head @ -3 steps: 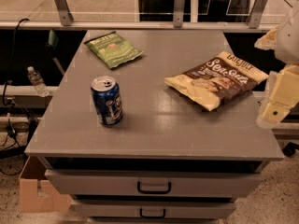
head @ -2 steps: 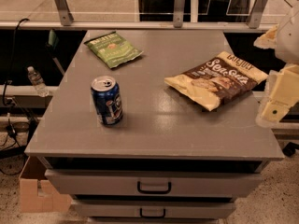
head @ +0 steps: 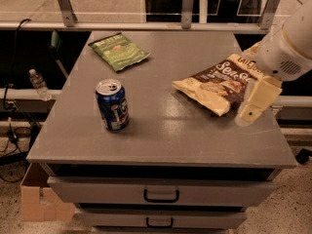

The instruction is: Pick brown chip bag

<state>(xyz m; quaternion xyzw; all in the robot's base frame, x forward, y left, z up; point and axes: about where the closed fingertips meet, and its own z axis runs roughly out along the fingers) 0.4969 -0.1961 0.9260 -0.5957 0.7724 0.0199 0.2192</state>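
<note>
Of the brown chip bag (head: 219,84): lay flat on the table (head: 161,145) by the middle of its right edge, dark face and white lettering up; had not shifted. Of the tool (head: 253,106): had slid inward from beyond the right edge over the past second and hung at the bag's right end, overlapping it in view; could not tell whether touching, but spread wide open. Judged as an approach closing in, no grasp made yet. Farther out, unmoved: a blue can (head: 112,105) upright toward the front left corner, a green chip bag (head: 118,51) flat near the back left corner.
</note>
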